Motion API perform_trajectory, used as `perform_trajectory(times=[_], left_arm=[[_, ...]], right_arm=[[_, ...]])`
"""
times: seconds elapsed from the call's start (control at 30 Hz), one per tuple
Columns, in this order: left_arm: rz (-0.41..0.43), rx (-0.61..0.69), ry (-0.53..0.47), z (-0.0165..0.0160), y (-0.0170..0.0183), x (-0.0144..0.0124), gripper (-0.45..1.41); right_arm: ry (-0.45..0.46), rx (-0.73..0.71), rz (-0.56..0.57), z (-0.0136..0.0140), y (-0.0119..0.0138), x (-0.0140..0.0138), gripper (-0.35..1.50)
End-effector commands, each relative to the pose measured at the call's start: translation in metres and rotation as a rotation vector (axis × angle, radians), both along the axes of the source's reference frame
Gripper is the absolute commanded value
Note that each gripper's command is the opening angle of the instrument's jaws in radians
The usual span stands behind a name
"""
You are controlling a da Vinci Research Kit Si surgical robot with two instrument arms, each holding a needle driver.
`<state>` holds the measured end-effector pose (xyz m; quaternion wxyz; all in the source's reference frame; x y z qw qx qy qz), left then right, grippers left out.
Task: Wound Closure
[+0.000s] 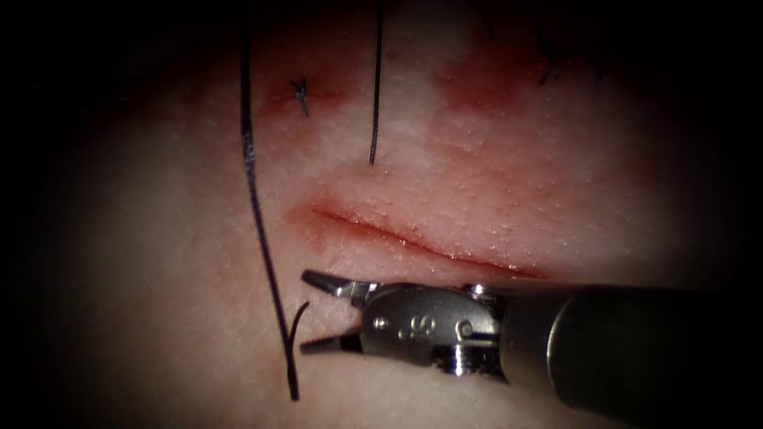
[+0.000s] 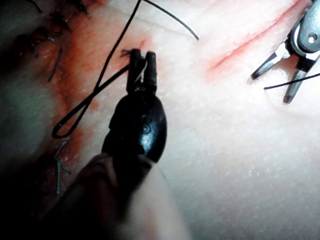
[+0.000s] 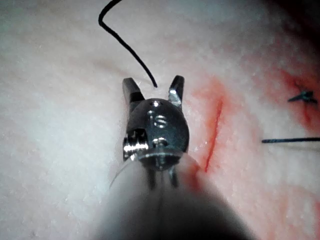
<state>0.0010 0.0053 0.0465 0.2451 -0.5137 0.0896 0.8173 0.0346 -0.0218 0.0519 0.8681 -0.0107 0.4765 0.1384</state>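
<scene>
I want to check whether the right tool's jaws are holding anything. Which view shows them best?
The endoscope view: the right tool lies side-on, jaws apart and empty, a thread end between them. The right wrist view shows the same from behind its wrist; the left wrist view shows it farther off.

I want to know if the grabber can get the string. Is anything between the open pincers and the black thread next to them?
Nothing visible is in the way. The right tool has its jaws open, holding nothing, and the thread lies on bare tissue just off their tips, left of the cut.
</scene>
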Motion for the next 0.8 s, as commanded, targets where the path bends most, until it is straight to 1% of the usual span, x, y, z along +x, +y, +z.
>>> perform_trajectory(times=[0.03, 0.07, 0.1, 0.13, 0.23, 0.37, 0.4, 0.53, 0.67, 0.8], left_arm=[[0.001, 0.001, -0.001, 0.0007, -0.0002, -0.0005, -0.45], [0.001, 0.001, -0.001, 0.0007, -0.0002, -0.0005, -0.45], [0.001, 0.001, -0.001, 0.0007, -0.0002, -0.0005, -0.45], [0.001, 0.001, -0.001, 0.0007, -0.0002, -0.0005, -0.45], [0.003, 0.0, -0.004, 0.0007, -0.0002, -0.0005, -0.45], [0.003, 0.0, -0.004, 0.0007, -0.0001, -0.0004, -0.45], [0.004, 0.0, -0.004, 0.0008, -0.0001, -0.0004, -0.45], [0.003, 0.0, -0.004, 0.0008, -0.0001, -0.0004, -0.45], [0.003, 0.0, -0.003, 0.0008, -0.0001, -0.0005, -0.45], [0.003, 0.0, -0.003, 0.0009, -0.0001, -0.0004, -0.45]], right_arm=[[0.002, 0.001, 0.0, 0.0007, -0.0003, 0.001, 0.64], [0.002, 0.0, 0.0, 0.0008, -0.0004, 0.0011, -0.03], [0.002, 0.0, 0.001, 0.0008, -0.0004, 0.0012, -0.35], [-0.005, -0.003, 0.007, 0.0007, -0.0004, 0.0013, -0.35], [-0.032, 0.042, 0.078, 0.0002, -0.0009, 0.0012, -0.35], [-0.052, 0.075, 0.063, -0.0014, -0.0024, 0.0002, -0.35], [-0.048, 0.083, 0.049, -0.0028, -0.0039, -0.0006, -0.35], [-0.028, 0.096, 0.0, -0.0058, -0.0074, -0.0015, -0.35], [0.006, 0.109, -0.062, -0.0092, -0.0108, -0.0014, -0.35], [0.042, 0.126, -0.124, -0.0124, -0.0133, -0.0008, -0.35]])
